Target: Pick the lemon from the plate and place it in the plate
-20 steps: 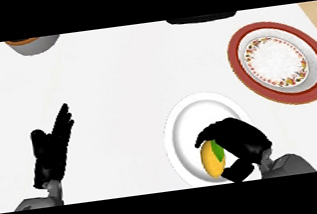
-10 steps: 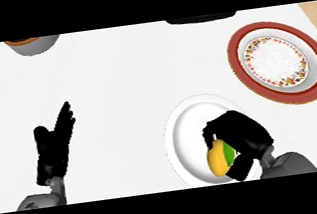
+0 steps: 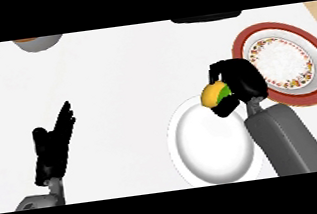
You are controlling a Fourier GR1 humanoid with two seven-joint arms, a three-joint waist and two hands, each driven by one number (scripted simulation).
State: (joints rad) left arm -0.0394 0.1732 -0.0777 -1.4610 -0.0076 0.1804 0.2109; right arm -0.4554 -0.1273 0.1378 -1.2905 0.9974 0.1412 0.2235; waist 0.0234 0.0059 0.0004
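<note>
My right hand [image 3: 239, 82] is curled round the yellow lemon [image 3: 213, 94], which shows a green patch, and holds it in the air over the far edge of the plain white plate [image 3: 208, 149]. Just to its right lies the red-rimmed patterned plate [image 3: 290, 64], with nothing on it. The grey right forearm [image 3: 289, 142] crosses the white plate's right side. At the lower left my left hand [image 3: 53, 145] rests open, fingers straight and pointing up the view.
A bowl [image 3: 37, 42] sits at the far left edge of the white counter. A dark object [image 3: 206, 17] shows at the far edge, centre-right. Wood-coloured floor borders the counter at both far corners.
My right hand has lifted the lemon off the white plate and carried it away from me and rightwards, toward the red-rimmed plate. The left hand has stayed put.
</note>
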